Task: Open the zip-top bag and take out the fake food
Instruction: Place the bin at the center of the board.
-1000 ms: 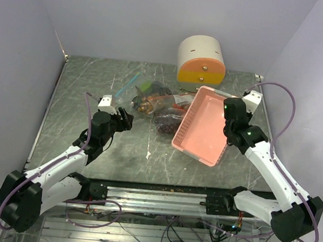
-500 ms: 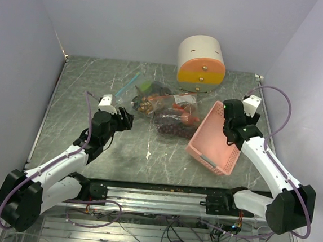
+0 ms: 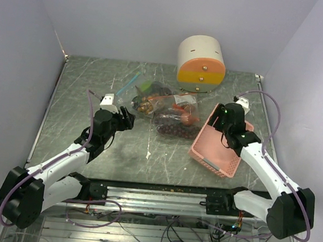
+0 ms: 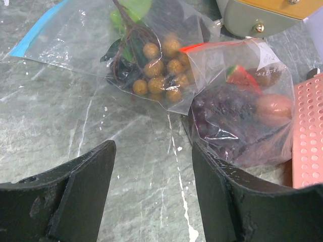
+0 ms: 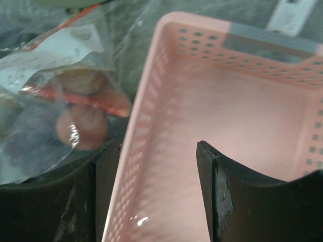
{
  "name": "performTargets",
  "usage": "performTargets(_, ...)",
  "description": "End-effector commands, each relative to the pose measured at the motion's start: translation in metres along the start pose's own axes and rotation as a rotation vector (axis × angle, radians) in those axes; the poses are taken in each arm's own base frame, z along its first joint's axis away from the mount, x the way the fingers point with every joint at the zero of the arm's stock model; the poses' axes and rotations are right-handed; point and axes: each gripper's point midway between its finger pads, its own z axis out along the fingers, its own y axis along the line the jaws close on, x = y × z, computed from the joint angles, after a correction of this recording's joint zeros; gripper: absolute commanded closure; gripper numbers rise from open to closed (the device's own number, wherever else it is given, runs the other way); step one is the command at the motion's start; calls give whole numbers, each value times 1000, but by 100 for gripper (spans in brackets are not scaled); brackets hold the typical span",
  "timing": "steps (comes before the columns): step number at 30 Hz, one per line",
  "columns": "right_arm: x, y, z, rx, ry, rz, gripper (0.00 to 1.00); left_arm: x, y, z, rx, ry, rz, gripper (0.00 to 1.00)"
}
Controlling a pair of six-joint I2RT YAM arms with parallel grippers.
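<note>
Two clear zip-top bags lie mid-table, both closed. The blue-zip bag (image 3: 144, 97) (image 4: 75, 40) holds a tan grape bunch (image 4: 159, 70) and a green piece (image 4: 132, 7). The red-zip bag (image 3: 176, 119) (image 4: 242, 101) (image 5: 45, 75) holds purple grapes (image 4: 217, 116) and a reddish-orange fruit (image 4: 275, 108) (image 5: 81, 126). My left gripper (image 3: 125, 118) (image 4: 151, 191) is open and empty, low over bare table just short of the bags. My right gripper (image 3: 220, 112) (image 5: 156, 191) is open, its fingers (image 5: 227, 191) straddling the left wall of the pink basket (image 3: 221, 146) (image 5: 227, 111) without clamping it.
A cream drum with an orange drawer front and knobs (image 3: 201, 59) (image 4: 262, 15) stands at the back, just behind the bags. The basket sits flat at the right, against the red-zip bag. Lilac walls close in the grey marbled table (image 3: 79, 91) on three sides.
The right gripper was shut on the tilted, raised basket; it has opened, and the basket has dropped flat further right and nearer. The left arm has barely moved.
</note>
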Motion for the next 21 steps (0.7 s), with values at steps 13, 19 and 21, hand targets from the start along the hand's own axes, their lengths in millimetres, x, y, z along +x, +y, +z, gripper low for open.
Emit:
performTargets(13,37,47,35,-173,135,-38,68,-14,-15,3,44,-25,-4,28)
performTargets(19,33,48,30,-159,132,-87,91,-13,-17,5,52,-16,-6,28)
performTargets(21,34,54,26,-166,131,-104,96,-13,-18,5,56,-15,-7,28)
